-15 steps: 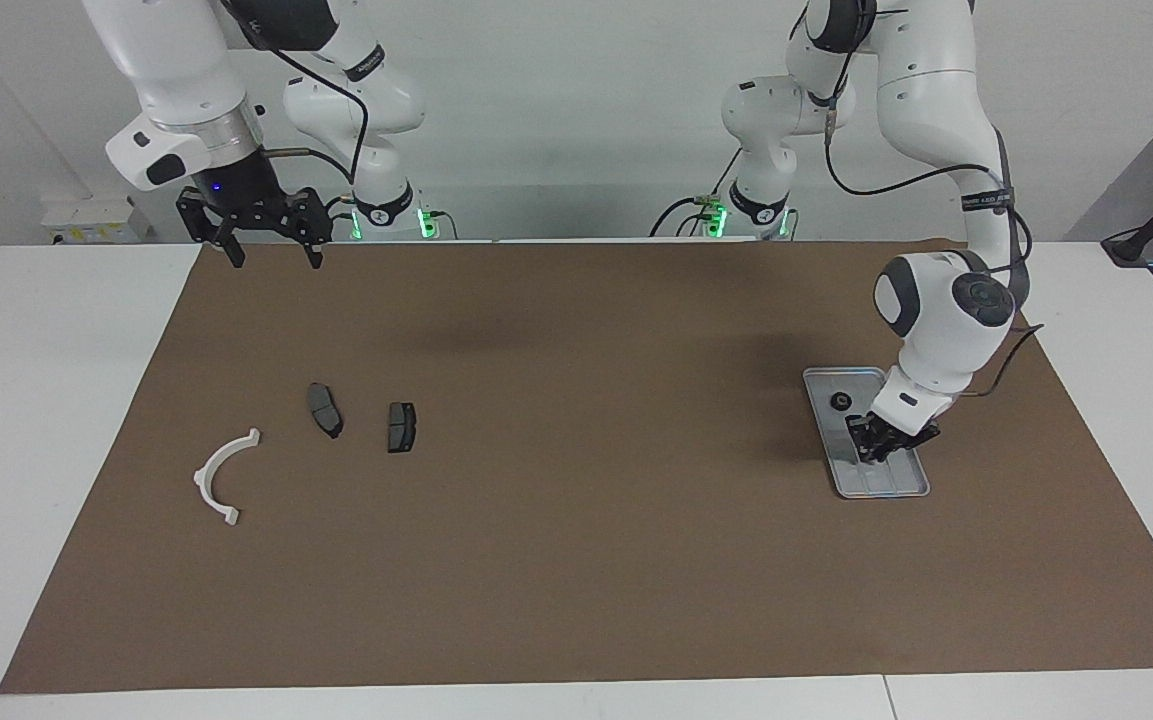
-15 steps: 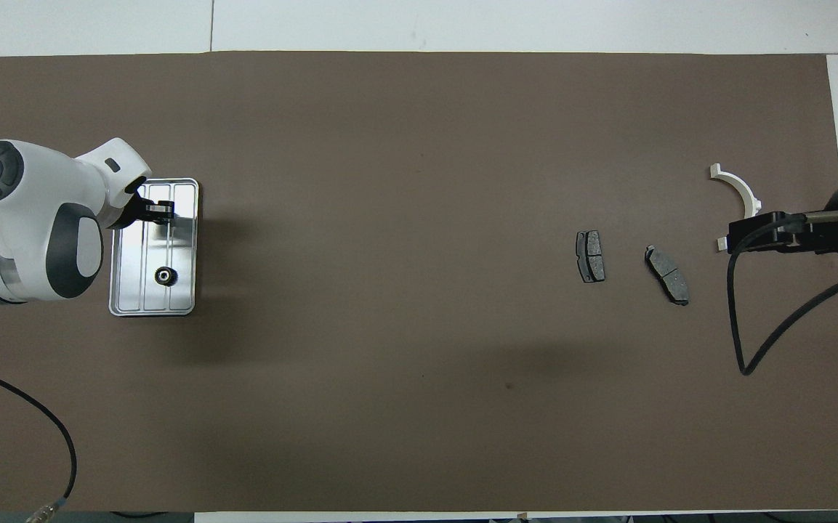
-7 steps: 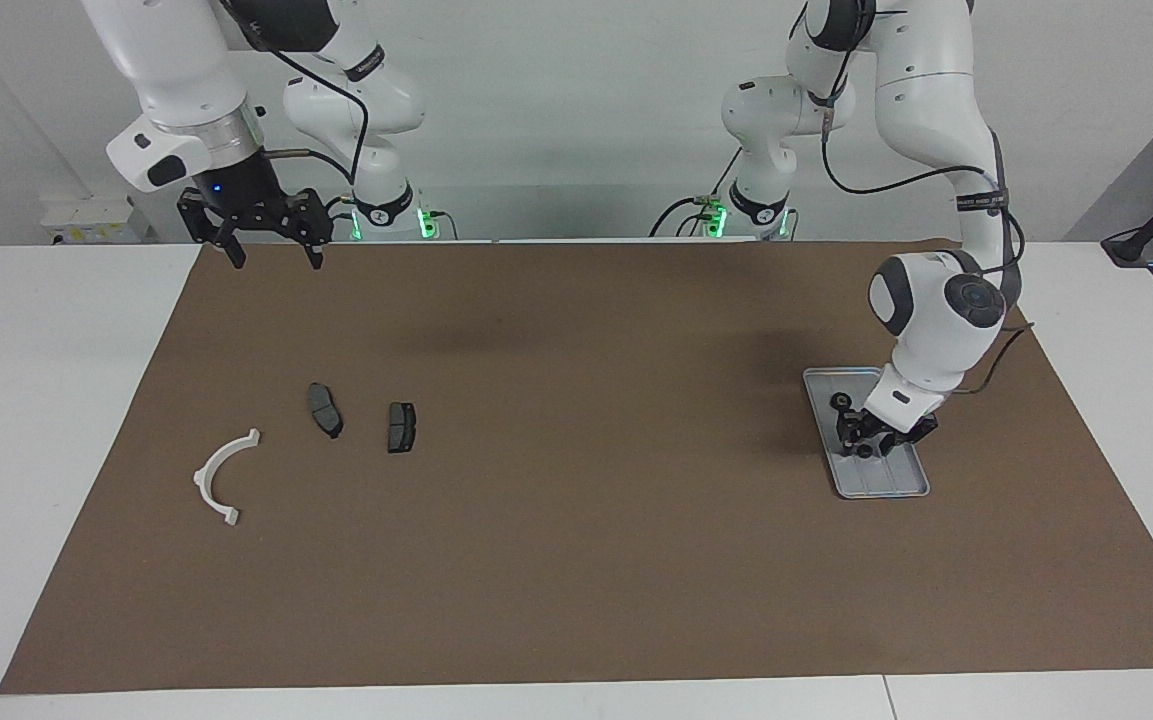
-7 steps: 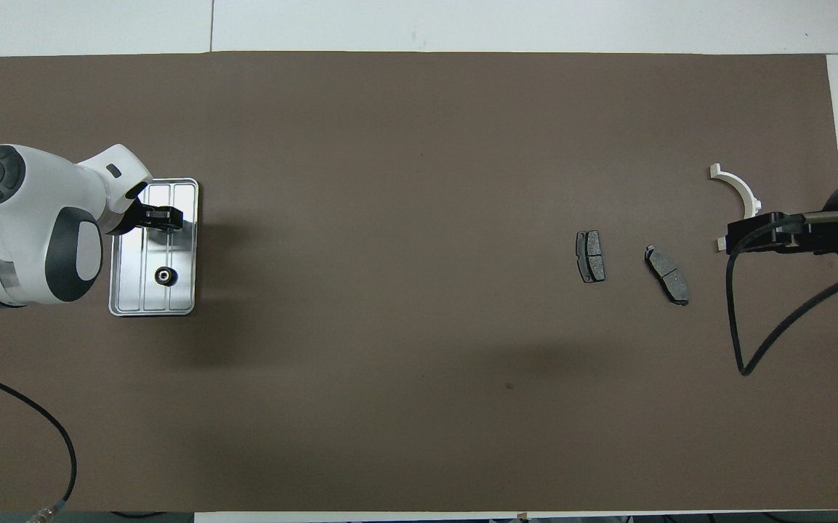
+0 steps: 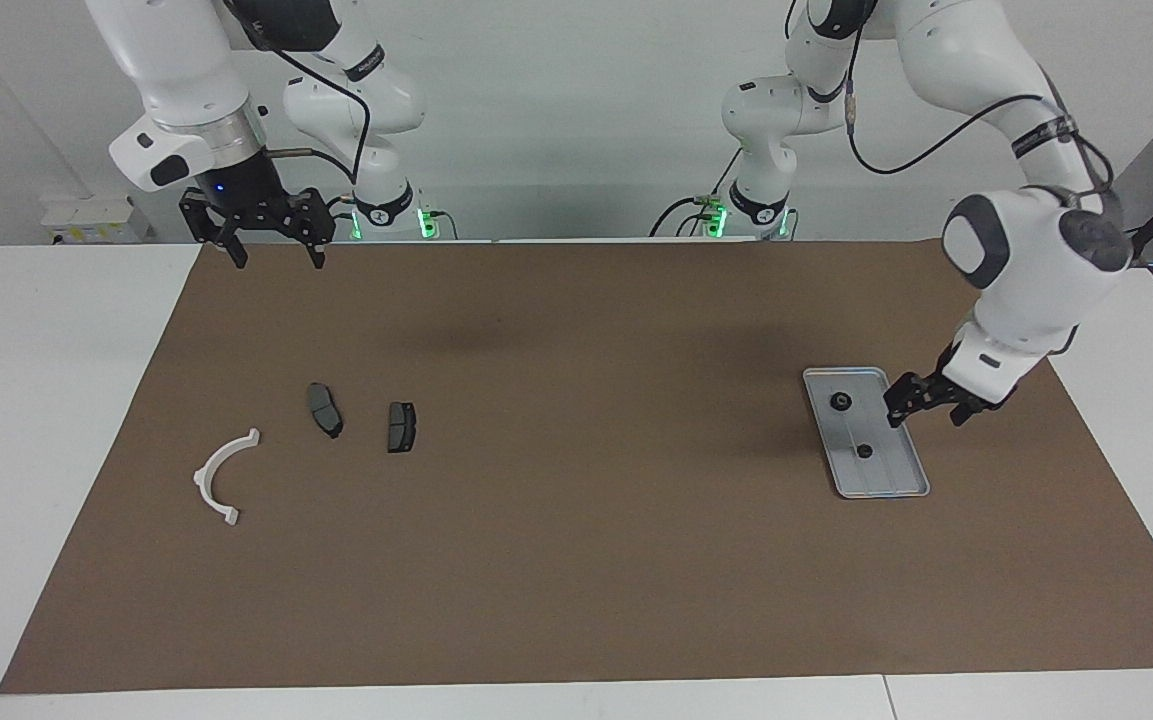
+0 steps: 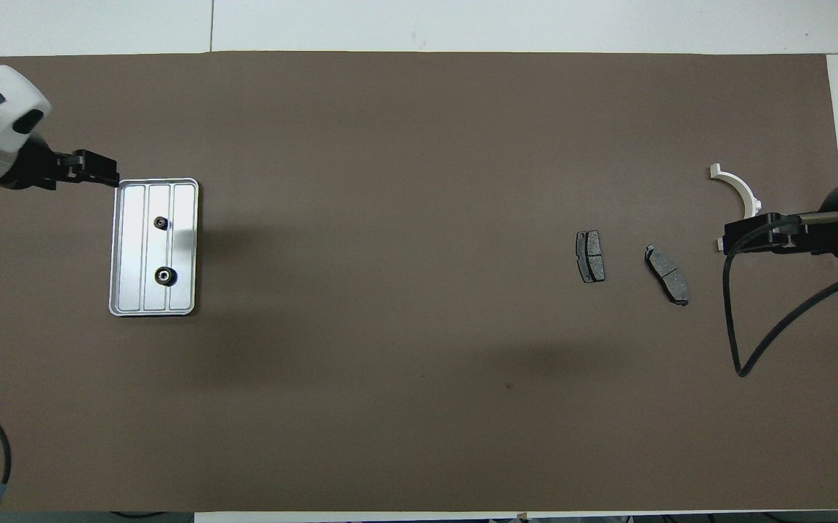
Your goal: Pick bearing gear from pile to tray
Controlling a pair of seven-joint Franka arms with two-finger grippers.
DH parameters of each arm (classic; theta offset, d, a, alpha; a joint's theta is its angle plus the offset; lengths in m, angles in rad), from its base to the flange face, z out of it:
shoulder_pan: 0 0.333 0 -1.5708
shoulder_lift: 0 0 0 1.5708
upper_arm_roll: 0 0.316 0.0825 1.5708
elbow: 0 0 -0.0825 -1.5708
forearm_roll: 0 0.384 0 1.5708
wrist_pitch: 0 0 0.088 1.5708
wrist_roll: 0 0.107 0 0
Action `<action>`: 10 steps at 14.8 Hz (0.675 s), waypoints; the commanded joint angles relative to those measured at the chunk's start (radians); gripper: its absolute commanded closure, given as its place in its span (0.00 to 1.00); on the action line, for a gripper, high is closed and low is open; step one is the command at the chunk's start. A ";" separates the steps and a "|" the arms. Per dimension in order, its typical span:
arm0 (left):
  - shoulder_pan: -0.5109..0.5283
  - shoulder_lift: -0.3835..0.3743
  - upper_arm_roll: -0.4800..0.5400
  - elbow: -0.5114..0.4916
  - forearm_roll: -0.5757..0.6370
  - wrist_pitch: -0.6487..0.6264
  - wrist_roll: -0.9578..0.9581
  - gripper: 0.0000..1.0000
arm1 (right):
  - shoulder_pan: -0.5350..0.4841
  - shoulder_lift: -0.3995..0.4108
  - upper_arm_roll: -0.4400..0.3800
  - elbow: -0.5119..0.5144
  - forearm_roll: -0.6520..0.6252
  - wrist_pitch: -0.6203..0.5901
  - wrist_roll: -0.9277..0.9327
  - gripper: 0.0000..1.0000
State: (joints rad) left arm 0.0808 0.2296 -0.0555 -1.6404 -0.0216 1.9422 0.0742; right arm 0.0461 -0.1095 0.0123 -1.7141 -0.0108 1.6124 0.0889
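Overhead, two gears (image 6: 164,274) show in the tray (image 6: 121,305); left claw (image 5: 928,402) released, empty.

White jointed arms, black grippers, black cables

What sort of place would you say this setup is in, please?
Probably a robotics lab bench: two Franka arms mounted at a white table covered by a brown mat, with brake-pad pieces and a metal tray for sorting.
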 commanded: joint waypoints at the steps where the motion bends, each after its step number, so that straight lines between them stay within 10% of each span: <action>1: -0.009 -0.128 -0.004 -0.038 -0.017 -0.075 -0.039 0.00 | -0.011 -0.022 0.005 -0.024 0.032 0.006 -0.018 0.00; 10: -0.044 -0.280 -0.015 -0.067 -0.015 -0.284 -0.040 0.00 | -0.012 -0.022 0.005 -0.024 0.032 0.001 -0.020 0.00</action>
State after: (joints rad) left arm 0.0674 -0.0251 -0.0760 -1.6725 -0.0251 1.6697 0.0344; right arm 0.0460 -0.1096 0.0131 -1.7145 -0.0107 1.6124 0.0889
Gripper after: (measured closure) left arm 0.000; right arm 0.000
